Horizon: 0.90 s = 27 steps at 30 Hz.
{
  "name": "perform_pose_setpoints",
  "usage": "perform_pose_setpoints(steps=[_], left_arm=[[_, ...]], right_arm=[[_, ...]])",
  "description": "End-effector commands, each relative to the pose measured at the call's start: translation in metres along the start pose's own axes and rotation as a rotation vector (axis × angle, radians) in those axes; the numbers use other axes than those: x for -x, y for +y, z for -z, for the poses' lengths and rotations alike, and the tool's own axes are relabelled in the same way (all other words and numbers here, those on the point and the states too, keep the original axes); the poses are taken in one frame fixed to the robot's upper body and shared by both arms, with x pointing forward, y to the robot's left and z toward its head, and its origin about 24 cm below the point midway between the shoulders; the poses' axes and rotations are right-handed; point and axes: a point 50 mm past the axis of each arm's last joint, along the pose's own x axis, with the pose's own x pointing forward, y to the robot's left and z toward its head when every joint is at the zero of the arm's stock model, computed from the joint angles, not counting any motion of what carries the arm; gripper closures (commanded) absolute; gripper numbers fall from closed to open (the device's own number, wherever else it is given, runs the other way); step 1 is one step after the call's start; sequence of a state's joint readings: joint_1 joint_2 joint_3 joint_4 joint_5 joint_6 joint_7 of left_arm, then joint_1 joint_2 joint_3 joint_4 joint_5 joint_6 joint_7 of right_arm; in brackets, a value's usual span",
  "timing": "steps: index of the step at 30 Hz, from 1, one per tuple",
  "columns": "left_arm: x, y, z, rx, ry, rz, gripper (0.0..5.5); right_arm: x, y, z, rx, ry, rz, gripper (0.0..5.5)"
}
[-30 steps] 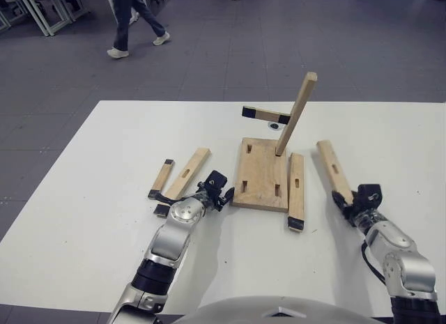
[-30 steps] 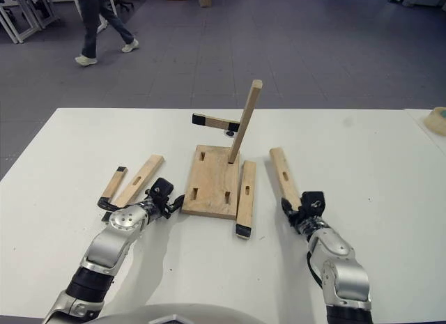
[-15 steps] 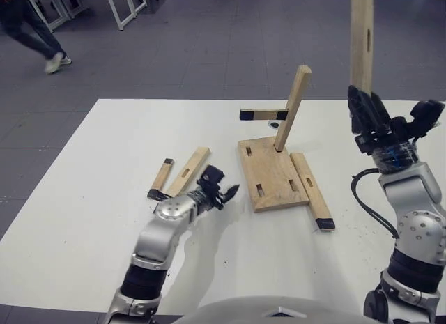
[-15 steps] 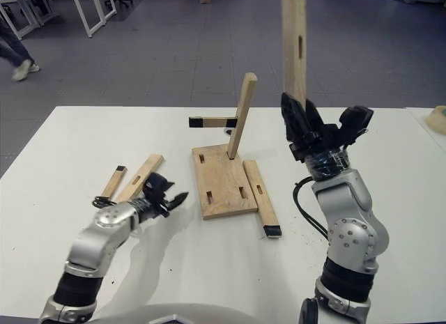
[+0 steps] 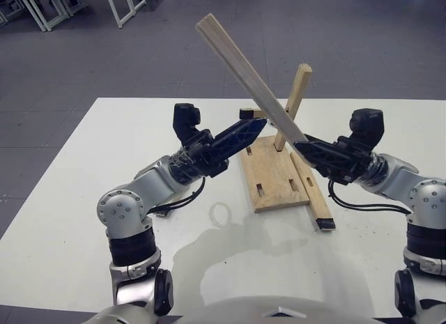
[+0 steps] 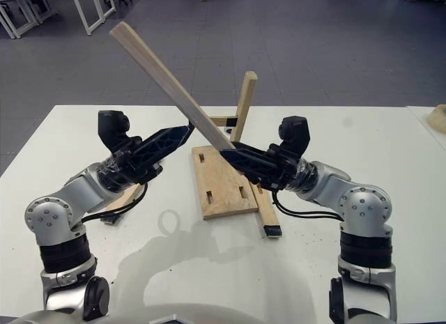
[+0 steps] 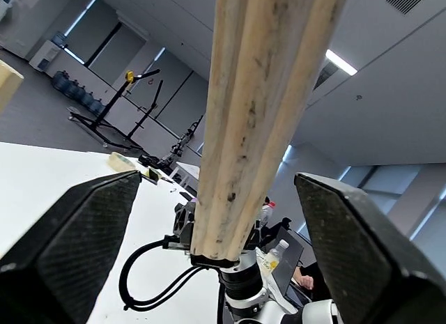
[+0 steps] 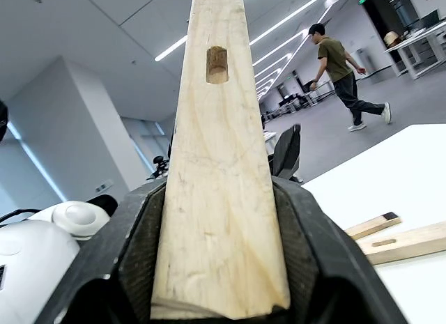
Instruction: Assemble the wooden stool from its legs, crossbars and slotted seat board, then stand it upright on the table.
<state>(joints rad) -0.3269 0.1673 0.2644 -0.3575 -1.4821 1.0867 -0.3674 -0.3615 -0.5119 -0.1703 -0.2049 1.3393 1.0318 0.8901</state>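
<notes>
Aloft, right fingers (image 5: 320,155) clenched on the wooden leg (image 5: 244,69); left fingers (image 5: 237,136) spread wide, seemingly astride it.

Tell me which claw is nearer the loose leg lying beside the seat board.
Right. The right claw hangs above that loose leg; the left claw is across the seat board from it.

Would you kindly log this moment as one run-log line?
right gripper: shut on held leg, tilted above seat board | left gripper: open, straddling held leg | standing leg: in seat board

Bright, even indoor light from ceiling strip lights (image 7: 341,61); white table (image 5: 70,198) evenly lit, shadows soft.
</notes>
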Motion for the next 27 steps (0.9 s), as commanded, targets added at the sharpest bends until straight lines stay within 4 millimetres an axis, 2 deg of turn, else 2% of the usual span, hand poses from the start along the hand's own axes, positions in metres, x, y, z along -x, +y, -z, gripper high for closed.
perform_pose_setpoints(steps=[1,8,18,24,25,27], left_arm=[[-0.006,-0.011,0.001,0.034,0.038,0.056,1.42],[-0.014,-0.017,-0.001,0.036,0.062,0.061,1.42],[-0.011,-0.004,0.001,0.013,0.087,-0.04,3.07],[0.0,0.007,0.006,0.005,0.097,-0.113,3.26],[0.001,0.009,0.005,0.005,0.082,-0.122,3.28],[0.004,0.012,-0.003,-0.004,0.034,-0.137,3.4]], right_arm=[[-0.007,0.002,-0.001,-0.006,0.044,-0.058,3.48],[-0.011,0.001,0.003,-0.003,0.068,-0.072,3.48],[-0.01,-0.001,0.007,0.018,0.093,-0.05,3.48],[-0.007,0.0,0.01,0.038,0.121,-0.037,3.48],[-0.006,0.0,0.011,0.041,0.129,-0.03,3.08],[-0.001,-0.001,0.012,0.058,0.164,-0.003,2.72]])
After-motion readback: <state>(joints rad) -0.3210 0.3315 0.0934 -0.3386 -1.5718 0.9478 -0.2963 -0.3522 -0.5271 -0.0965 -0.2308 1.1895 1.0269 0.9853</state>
